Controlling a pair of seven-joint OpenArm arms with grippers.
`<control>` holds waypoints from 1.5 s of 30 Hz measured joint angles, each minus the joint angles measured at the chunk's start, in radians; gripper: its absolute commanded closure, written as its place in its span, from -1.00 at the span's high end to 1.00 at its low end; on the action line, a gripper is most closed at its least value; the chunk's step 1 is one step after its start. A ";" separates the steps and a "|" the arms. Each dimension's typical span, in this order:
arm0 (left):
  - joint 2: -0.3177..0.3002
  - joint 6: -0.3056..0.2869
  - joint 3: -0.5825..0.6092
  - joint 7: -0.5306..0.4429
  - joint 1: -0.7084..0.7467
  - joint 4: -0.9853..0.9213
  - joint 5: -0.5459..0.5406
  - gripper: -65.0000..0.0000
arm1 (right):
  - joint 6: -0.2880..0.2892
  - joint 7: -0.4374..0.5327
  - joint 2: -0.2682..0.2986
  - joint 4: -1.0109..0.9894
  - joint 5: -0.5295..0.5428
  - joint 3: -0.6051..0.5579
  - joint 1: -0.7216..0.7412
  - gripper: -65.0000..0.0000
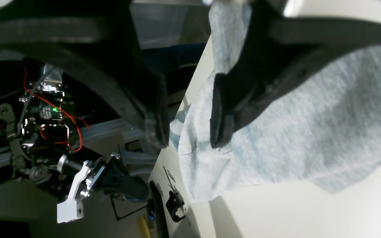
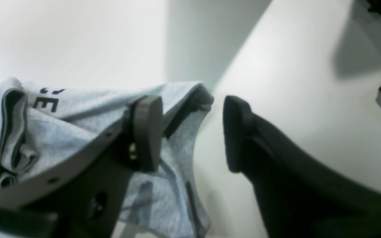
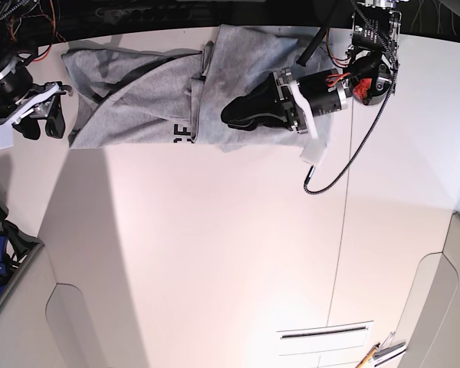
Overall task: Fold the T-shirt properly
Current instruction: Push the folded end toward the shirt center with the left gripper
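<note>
Where black letters "E" show, T-shirt (image 2: pixel 78 109) crumpled, both arms' jaws spread, empty.

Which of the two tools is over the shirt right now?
The left tool, on the base view's right: it hangs open above the T-shirt. The right tool, also open, sits just off the shirt's end, over the table.

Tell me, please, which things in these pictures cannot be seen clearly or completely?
- Base view: most of the T-shirt's black lettering is folded under the cloth.
- Base view: the left gripper is too dark to judge its opening.
- Left wrist view: the shirt's far part is behind the near fingers.
- Right wrist view: the print is cut short by a fold.
</note>
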 measured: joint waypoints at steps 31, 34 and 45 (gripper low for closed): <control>-0.015 0.000 -0.068 0.000 -0.022 0.000 0.022 -0.26 | 0.027 -0.049 0.034 -0.554 0.318 -0.003 0.102 0.21; -0.015 0.000 -0.068 0.000 -0.021 0.000 0.022 -0.26 | 0.027 -0.082 0.034 -0.554 0.357 -0.016 0.100 0.21; -0.014 0.000 -0.091 0.000 -0.022 0.000 0.022 -0.26 | 0.034 -0.116 0.033 -0.558 0.384 -0.031 0.099 -0.35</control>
